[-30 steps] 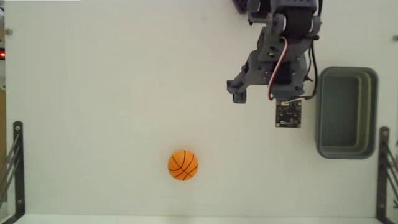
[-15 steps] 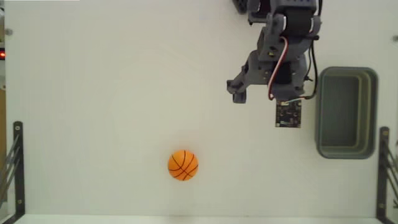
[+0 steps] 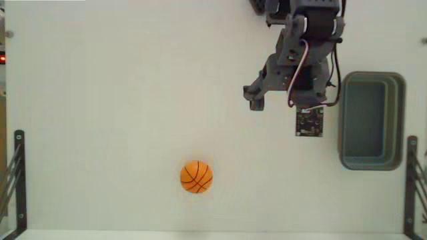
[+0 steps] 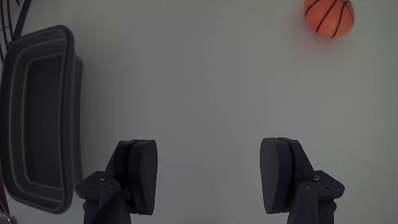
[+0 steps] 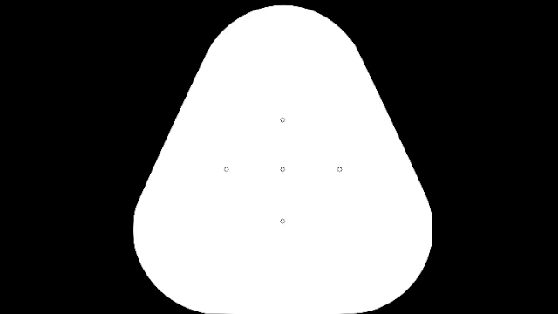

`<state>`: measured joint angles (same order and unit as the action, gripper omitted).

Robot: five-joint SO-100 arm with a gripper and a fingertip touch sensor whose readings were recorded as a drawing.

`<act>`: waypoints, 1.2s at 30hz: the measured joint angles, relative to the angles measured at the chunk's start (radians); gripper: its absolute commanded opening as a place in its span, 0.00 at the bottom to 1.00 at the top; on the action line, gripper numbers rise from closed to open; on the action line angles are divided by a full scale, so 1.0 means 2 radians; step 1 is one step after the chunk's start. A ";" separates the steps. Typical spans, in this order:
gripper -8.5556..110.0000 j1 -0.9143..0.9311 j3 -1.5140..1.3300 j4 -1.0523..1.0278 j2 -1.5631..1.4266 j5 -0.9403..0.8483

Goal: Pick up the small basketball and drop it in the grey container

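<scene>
The small basketball (image 3: 196,177) is orange with black seams and rests alone on the white table, low and left of centre in the fixed view. The wrist view shows the basketball (image 4: 329,17) at its top right, far from the fingers. The grey container (image 3: 343,120) stands hollow and empty at the right of the fixed view, and its rim (image 4: 69,112) runs along the left side of the wrist view. My gripper (image 3: 280,101) hovers just left of the container. In the wrist view the gripper (image 4: 211,163) is open wide, with only bare table between its two dark fingers.
Black metal brackets stand at the table's lower left edge (image 3: 19,175) and lower right edge (image 3: 412,179). The arm's base (image 3: 303,13) is at the top right. White table (image 3: 120,93) stretches between the arm and the ball.
</scene>
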<state>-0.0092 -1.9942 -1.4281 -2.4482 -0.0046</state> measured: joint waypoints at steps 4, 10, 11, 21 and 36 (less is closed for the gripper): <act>1.00 0.000 0.000 0.000 0.000 0.000; 1.00 0.000 0.000 0.000 0.000 0.000; 1.00 0.000 0.000 0.000 0.000 0.000; 1.00 0.000 0.000 0.000 0.000 0.000; 1.00 0.017 0.000 0.000 0.000 0.000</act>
<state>0.0245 -1.9942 -1.4281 -2.4482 -0.0046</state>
